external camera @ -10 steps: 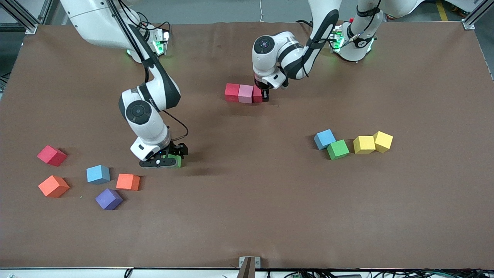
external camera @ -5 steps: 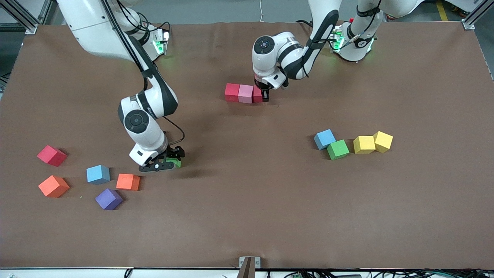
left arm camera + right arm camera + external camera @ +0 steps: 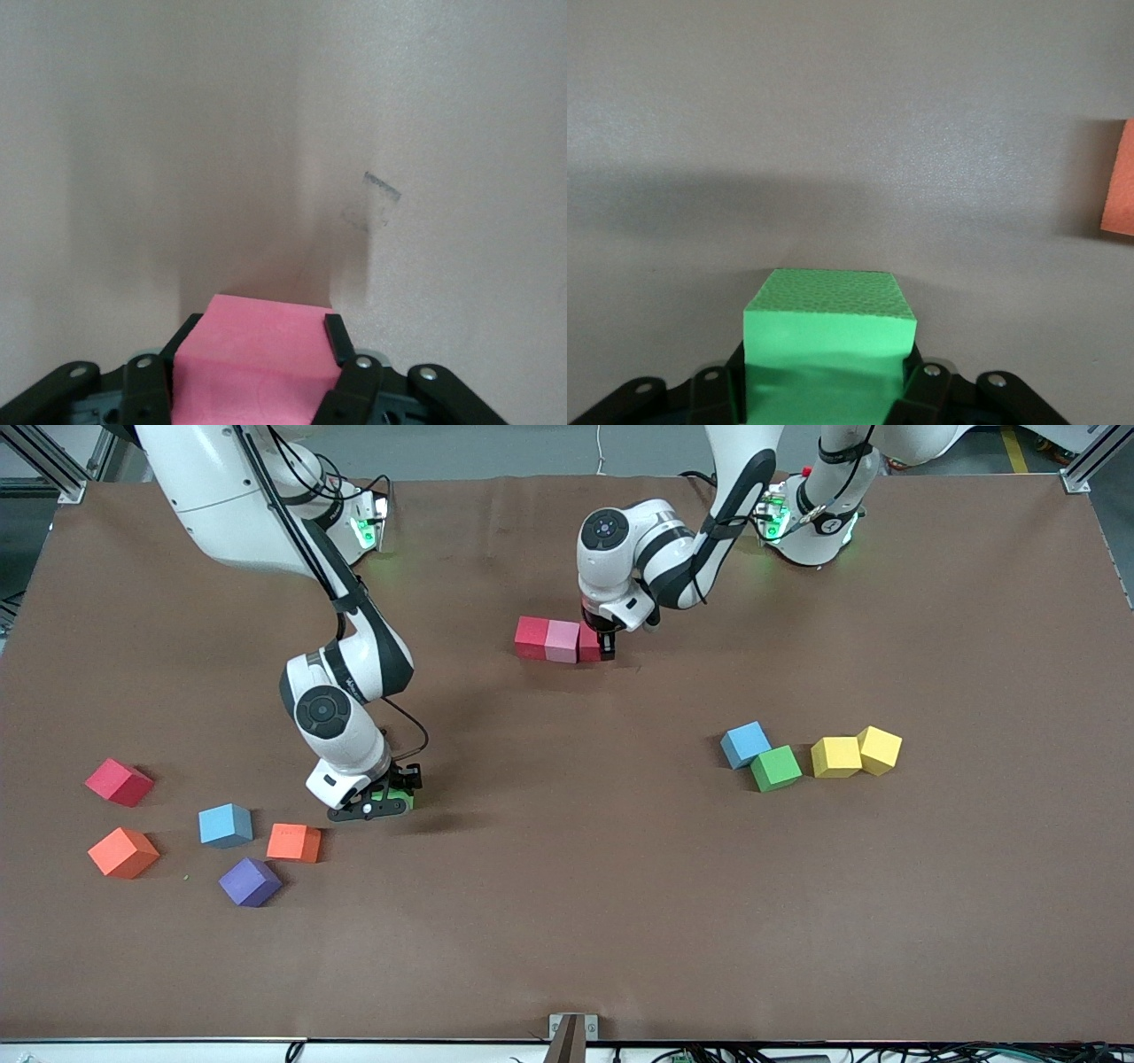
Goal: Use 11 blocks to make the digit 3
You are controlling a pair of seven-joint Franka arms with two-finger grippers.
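Observation:
My left gripper point(image 3: 602, 643) is shut on a pink-red block point(image 3: 589, 642) that sits on the table at the end of a short row, beside a pink block point(image 3: 563, 640) and a red block point(image 3: 532, 636). In the left wrist view the block point(image 3: 257, 354) fills the gap between the fingers of the left gripper point(image 3: 261, 329). My right gripper point(image 3: 383, 802) is closing on a green block point(image 3: 400, 797) that sits on the table. In the right wrist view the green block point(image 3: 828, 323) sits between the fingers of the right gripper point(image 3: 824, 365).
Toward the right arm's end lie a red block point(image 3: 119, 781), two orange blocks point(image 3: 123, 852) point(image 3: 294, 842), a light blue block point(image 3: 225, 824) and a purple block point(image 3: 250, 881). Toward the left arm's end lie light blue point(image 3: 745, 744), green point(image 3: 776, 768) and two yellow blocks point(image 3: 835, 756) point(image 3: 880, 749).
My right gripper has come down onto the green block and shifted slightly. My left gripper and the row have nudged slightly toward the right arm's end.

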